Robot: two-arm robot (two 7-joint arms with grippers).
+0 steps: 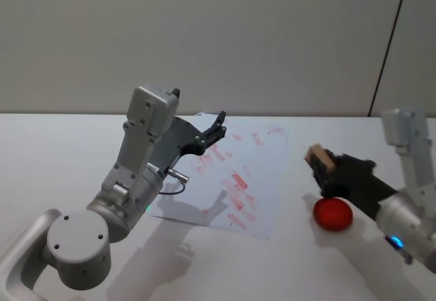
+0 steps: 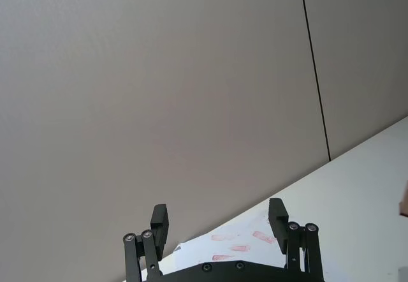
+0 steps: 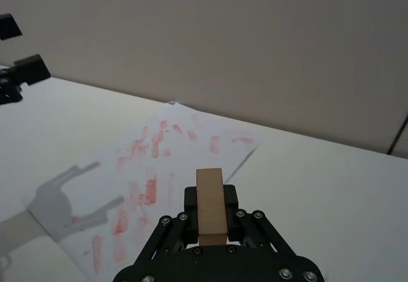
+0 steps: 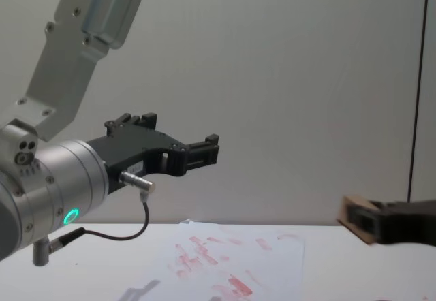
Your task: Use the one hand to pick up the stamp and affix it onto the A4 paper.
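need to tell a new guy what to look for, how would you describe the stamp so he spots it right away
Start at the white paper covered in red marks, mid-table. To its right, the right gripper is raised above a red ball. The stamp is the small tan wooden block pinched between its black fingers, the only wooden thing there.

You face a plain grey-beige wall [image 1: 204, 35] split by one thin dark vertical seam [image 1: 388, 49] toward your right, rising behind a white tabletop [image 1: 61, 151] where even light throws soft shadows.
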